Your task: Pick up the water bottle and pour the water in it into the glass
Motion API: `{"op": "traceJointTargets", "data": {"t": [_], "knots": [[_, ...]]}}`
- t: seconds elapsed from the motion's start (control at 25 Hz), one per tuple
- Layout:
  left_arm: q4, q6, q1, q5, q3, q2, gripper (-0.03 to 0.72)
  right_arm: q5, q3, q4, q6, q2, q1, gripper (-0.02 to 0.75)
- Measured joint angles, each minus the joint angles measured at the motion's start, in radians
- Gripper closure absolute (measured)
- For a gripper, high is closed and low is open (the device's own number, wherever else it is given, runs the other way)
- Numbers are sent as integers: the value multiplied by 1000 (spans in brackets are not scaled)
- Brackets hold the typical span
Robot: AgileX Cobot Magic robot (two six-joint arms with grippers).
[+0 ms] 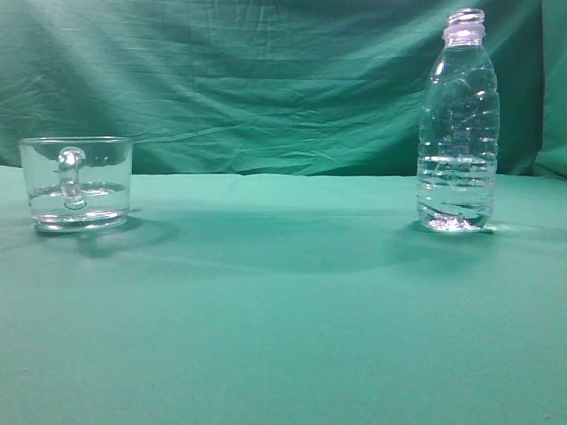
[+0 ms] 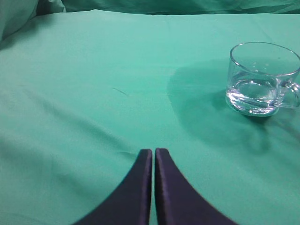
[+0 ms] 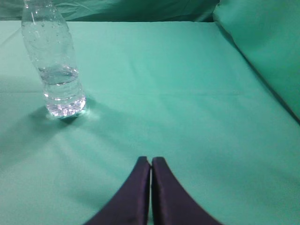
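The water bottle [image 1: 458,124] stands upright and uncapped on the right of the green cloth, with water [image 1: 456,190] in its lower part. It also shows in the right wrist view [image 3: 55,61], far left of my right gripper [image 3: 151,160], which is shut and empty. The glass [image 1: 76,182], a clear mug with its handle facing the exterior camera, stands at the left and holds a little water. In the left wrist view the glass [image 2: 262,77] sits at the far right, well away from my left gripper [image 2: 153,151], which is shut and empty. Neither gripper shows in the exterior view.
A green cloth [image 1: 283,310] covers the table and a wrinkled green backdrop [image 1: 266,80] hangs behind. A raised fold of cloth [image 3: 267,47] stands at the right in the right wrist view.
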Motion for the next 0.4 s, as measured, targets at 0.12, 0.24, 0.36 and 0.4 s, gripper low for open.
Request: {"op": "traceJointTargets", "data": {"t": [0.12,0.24,0.36,0.4], "knots": [[0,0,0,0,0,0,688,0,0,2,0,0,0,738],[0,0,0,0,0,0,688,0,0,2,0,0,0,738],[0,0,0,0,0,0,688,0,0,4,0,0,0,738],[0,0,0,0,0,0,688,0,0,4,0,0,0,738]]}}
